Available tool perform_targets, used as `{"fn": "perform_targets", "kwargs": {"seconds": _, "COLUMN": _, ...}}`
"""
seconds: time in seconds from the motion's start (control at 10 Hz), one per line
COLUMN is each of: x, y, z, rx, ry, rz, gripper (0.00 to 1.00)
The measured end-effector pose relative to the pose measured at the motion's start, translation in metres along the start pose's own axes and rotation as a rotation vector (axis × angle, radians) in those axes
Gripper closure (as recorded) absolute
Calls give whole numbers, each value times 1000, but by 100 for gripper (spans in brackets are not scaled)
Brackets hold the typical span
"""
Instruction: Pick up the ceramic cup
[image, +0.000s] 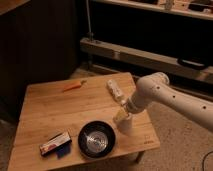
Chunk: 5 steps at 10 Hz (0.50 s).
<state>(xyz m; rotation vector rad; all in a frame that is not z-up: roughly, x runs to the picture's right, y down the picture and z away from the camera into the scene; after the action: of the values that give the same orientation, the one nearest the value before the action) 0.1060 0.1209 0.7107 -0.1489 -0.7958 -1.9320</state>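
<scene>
your white arm reaches in from the right, and its gripper (121, 115) sits right over the small cream-white ceramic cup (125, 126). you cannot tell whether it grips the cup. the cup stands on the near right part of the light wooden table (47, 110), just right of the round dark shiny bowl (97, 140). a long white bottle (115, 91) lies just beyond. a small orange stick (74, 86) lies far, and a red-and-white box (55, 145) near left.

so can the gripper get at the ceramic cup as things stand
Probably yes: the gripper is right at the top of the ceramic cup, with nothing seen between them, and the dark bowl sits off to one side.
</scene>
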Motion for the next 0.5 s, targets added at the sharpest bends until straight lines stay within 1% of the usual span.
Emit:
{"fn": "perform_targets", "kwargs": {"seconds": 0.2, "x": 3, "y": -10, "z": -15, "rx": -38, "ry": -33, "rz": -15, "gripper": 20}}
{"fn": "perform_targets", "kwargs": {"seconds": 0.3, "x": 3, "y": -12, "z": -15, "rx": -44, "ry": -44, "rz": -8, "gripper": 20}}
{"fn": "perform_targets", "kwargs": {"seconds": 0.4, "x": 3, "y": -13, "z": -10, "rx": -47, "ry": -54, "rz": -4, "gripper": 20}}
{"fn": "perform_targets", "kwargs": {"seconds": 0.5, "x": 3, "y": -14, "z": 1, "rx": -50, "ry": -67, "rz": 2, "gripper": 20}}
